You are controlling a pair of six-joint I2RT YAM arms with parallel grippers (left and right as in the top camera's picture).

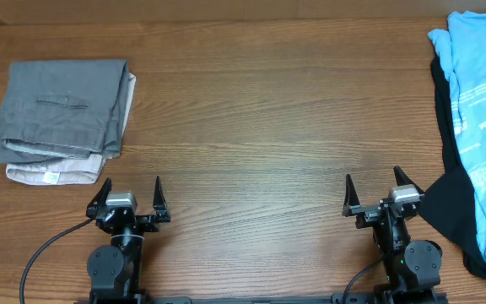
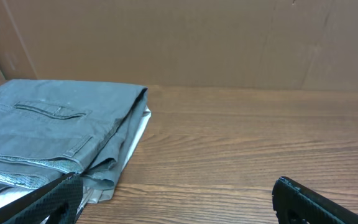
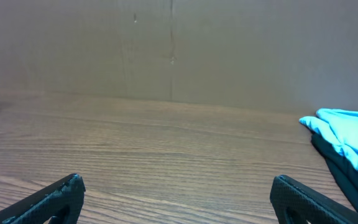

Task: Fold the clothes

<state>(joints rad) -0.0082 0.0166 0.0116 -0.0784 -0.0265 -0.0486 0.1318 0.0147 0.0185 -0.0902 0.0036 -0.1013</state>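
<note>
- Jaws of the left gripper (image 1: 132, 187) stand wide apart with nothing between them; it sits at the near edge of the table (image 1: 251, 110), towards the left corner.
- Jaws of the right gripper (image 1: 373, 181) are spread just as wide and hold nothing; it sits at the near edge, towards the right corner.
- A light blue T-shirt (image 1: 479, 101) lies unfolded and rumpled along the right edge, running from the far right corner towards the near one, partly past the frame. White print shows on its upper side.
- The T-shirt rests on a black garment (image 1: 450, 203), which spreads out from under it. One corner of the black cloth comes just beside the right arm.
- Neither gripper touches the T-shirt.
- Folded grey trousers (image 1: 62, 105) sit near the left edge, stacked on a folded pale garment (image 1: 57, 173) that shows along the stack's near and right sides.
- The left wrist view shows this stack just ahead of the left finger.
- A black cable (image 1: 45, 249) curves away from the left gripper.
- A cardboard wall (image 3: 166, 43) stands behind the far edge.
</note>
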